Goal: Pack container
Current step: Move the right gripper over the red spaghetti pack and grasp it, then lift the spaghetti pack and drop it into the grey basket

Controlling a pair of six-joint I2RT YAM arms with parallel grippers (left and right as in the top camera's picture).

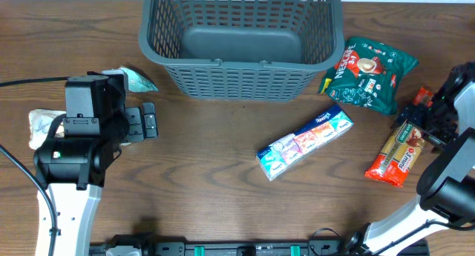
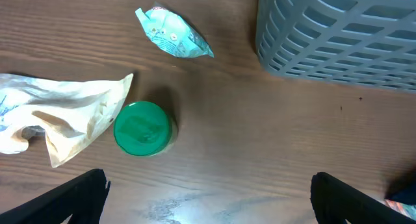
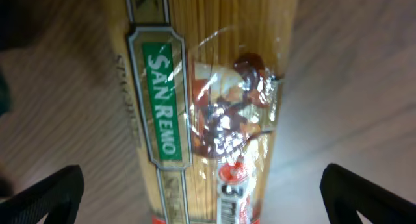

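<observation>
Left gripper (image 2: 208, 199) spread near a green lid (image 2: 143, 128), right gripper (image 3: 203, 197) spread over a blurred spaghetti pack (image 3: 195, 87); only fingertips show. The container (image 1: 237, 79) is cut off at its far wall.

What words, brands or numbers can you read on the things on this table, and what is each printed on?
"SAN REMO": green label on the spaghetti packet.
"3": large numeral lower on that packet; the print around it is blurred.
"NESCAFE": green bag beside the container.
Long multicoloured pack: print too small to read.
Teal sachet, white bag, green lid: no legible text.
</observation>
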